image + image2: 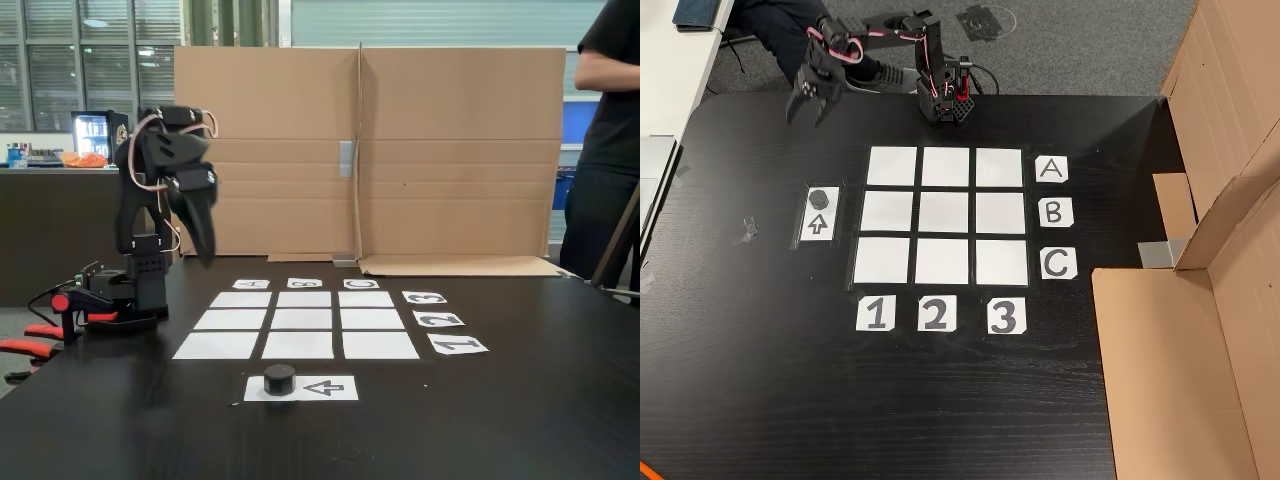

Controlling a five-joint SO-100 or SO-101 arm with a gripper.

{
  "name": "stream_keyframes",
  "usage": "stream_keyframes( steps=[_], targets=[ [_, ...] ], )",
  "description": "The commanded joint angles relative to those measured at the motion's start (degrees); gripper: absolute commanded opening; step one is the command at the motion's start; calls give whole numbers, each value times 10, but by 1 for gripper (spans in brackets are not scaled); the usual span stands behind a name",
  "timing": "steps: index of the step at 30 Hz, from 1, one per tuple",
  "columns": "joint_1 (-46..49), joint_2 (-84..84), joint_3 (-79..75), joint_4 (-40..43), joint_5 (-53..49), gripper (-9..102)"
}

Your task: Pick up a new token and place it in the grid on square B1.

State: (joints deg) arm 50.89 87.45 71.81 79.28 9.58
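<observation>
Black and squat, the token (279,379) sits nearest in the fixed view, on the left end of the white arrow strip (325,388). Beyond it lies the grid (297,324), every square bare, B1 (298,345) included. Farther left, the gripper (205,255) hangs in the air, fingers spread, holding nothing.

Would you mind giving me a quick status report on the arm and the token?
Gripper open, empty, raised beyond the arrow strip. Token on the strip, untouched. Square B1 bare; nothing in the way.
</observation>
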Motion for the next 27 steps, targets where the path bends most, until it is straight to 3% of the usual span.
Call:
stream_keyframes(
  steps=[1,27],
  targets=[
    [-5,-26,-36,-10,-2,23],
    [-63,-257,-119,1,-27,27]
  ],
)
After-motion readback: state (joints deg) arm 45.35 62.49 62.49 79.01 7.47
